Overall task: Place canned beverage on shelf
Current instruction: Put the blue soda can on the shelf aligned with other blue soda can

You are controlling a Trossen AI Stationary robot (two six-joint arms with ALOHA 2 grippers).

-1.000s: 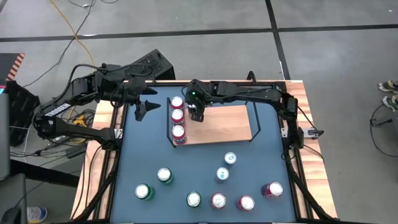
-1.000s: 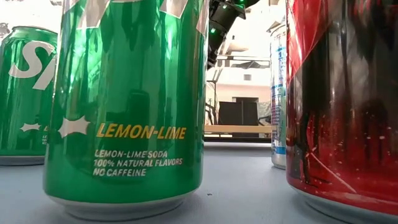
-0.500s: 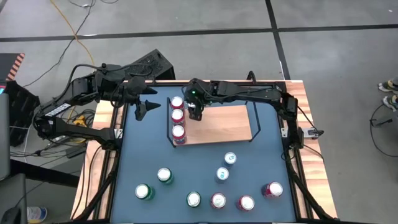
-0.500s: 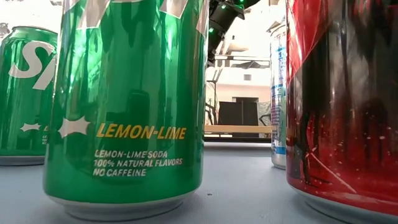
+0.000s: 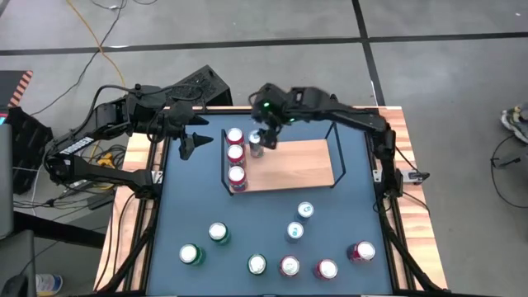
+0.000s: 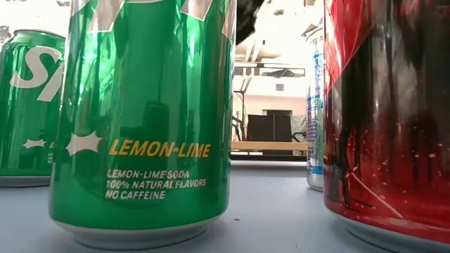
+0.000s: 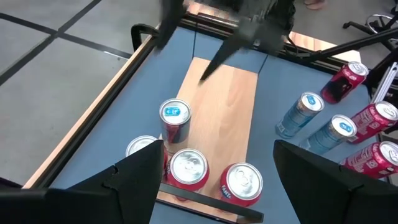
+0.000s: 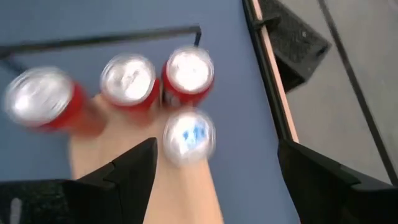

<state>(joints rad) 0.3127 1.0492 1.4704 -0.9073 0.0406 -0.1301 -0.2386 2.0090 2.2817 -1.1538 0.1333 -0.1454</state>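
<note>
The shelf (image 5: pixel 297 165), a light-wood board with black wire end frames, lies at the table's far middle. Three red cans (image 5: pixel 236 155) stand in a row along its left end. A blue-and-silver can (image 5: pixel 256 146) stands upright on the board next to them, also seen from both wrists (image 7: pixel 175 118) (image 8: pixel 189 137). My right gripper (image 5: pixel 267 130) hovers open above and just beyond that can, with nothing between its fingers (image 8: pixel 134 171). My left gripper (image 5: pixel 195 140) waits open in the air at the table's far left, aimed at the shelf (image 7: pixel 230 106).
Loose cans stand on the blue tabletop near its front edge: three green ones (image 5: pixel 218 233), three red ones (image 5: pixel 327 268) and two blue ones (image 5: pixel 299 221). In the low view a green can (image 6: pixel 144 119) and a red can (image 6: pixel 387 119) fill the foreground. The board's right part is bare.
My right gripper has risen from the shelf and drawn a little toward the table's far edge. The blue-and-silver can, hidden under it before, now stands free on the board beside the red cans. My left arm has kept still.
</note>
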